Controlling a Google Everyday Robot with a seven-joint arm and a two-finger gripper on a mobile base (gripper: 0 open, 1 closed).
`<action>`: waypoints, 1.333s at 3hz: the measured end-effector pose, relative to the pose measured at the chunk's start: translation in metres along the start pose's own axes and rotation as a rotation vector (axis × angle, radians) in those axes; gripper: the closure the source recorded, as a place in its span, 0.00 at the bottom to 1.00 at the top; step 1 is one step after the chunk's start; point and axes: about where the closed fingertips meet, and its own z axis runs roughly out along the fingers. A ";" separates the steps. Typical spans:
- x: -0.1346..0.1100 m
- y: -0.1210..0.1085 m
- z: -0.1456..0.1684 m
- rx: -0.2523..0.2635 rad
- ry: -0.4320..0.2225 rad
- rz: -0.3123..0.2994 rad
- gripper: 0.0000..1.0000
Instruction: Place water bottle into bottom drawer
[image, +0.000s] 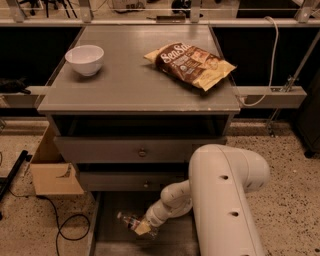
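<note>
I am reaching down low with my arm (225, 200), and my gripper (142, 227) is hanging inside the open bottom drawer (106, 239), just above its flat grey floor. It is pinching the water bottle (128, 220), its pale pads pressing on the bottle's body. The bottle is lying tilted, its cap end sticking out to the left of my gripper and slightly up, over the drawer's floor. Whether the bottle is touching the floor, I cannot tell.

Directly above my gripper, the two shallower drawers are sitting shut, the lower one (110, 181) just over it and the upper one (100, 149) above that. Higher up, the cabinet top (135, 87) is carrying a white bowl (84, 59) far up and to the left of my gripper, and a brown and yellow chip bag (190, 65) far up and to the right. Off to the left of my gripper, outside the drawer wall, a cardboard box (52, 175) is standing on the speckled floor, and a dark cable (65, 227) is curling below it.
</note>
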 end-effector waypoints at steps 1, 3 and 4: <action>0.000 0.000 0.000 0.000 0.000 0.000 1.00; 0.017 -0.017 -0.007 0.029 0.014 0.040 1.00; 0.022 -0.026 -0.013 0.043 0.016 0.057 1.00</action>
